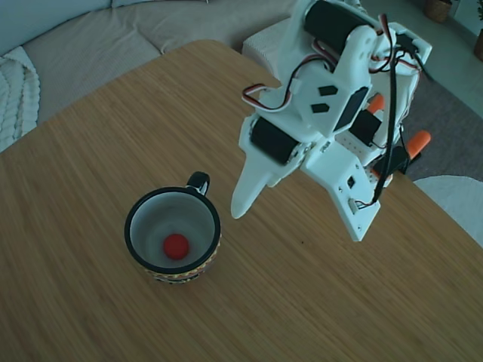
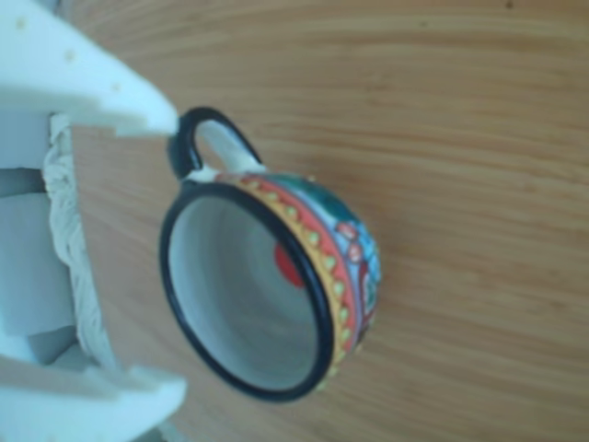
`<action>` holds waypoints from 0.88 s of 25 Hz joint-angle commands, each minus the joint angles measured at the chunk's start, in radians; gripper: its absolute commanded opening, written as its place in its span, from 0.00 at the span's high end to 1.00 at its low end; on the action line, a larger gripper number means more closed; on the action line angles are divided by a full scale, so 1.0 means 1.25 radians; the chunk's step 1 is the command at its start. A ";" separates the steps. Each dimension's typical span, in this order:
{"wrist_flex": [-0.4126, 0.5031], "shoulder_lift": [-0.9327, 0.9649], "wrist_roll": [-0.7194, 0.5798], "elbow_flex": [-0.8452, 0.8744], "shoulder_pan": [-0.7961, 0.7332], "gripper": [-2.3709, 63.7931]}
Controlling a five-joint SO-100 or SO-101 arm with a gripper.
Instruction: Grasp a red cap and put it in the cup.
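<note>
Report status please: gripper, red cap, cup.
Gripper open, empty, above the table right of the cup in the fixed view. Red cap lies inside cup. Nothing in the way.

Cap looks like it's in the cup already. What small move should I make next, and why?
Probably just lift the arm up and back, clear of the cup. The red cap already lies on the cup's floor, and the gripper hangs open and empty beside the handle, apart from it, so nothing is left to grasp.

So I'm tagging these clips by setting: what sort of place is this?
Most likely a home living room: a beige sofa sits behind the wooden table, with a rug on the floor and a wicker basket in the far corner.
</note>
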 commanded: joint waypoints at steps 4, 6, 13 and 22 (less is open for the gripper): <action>0.055 0.045 0.002 0.005 0.001 0.50; 0.055 0.045 0.002 0.005 0.000 0.50; 0.055 0.043 0.004 0.005 0.002 0.49; 0.054 0.042 0.004 0.005 0.007 0.49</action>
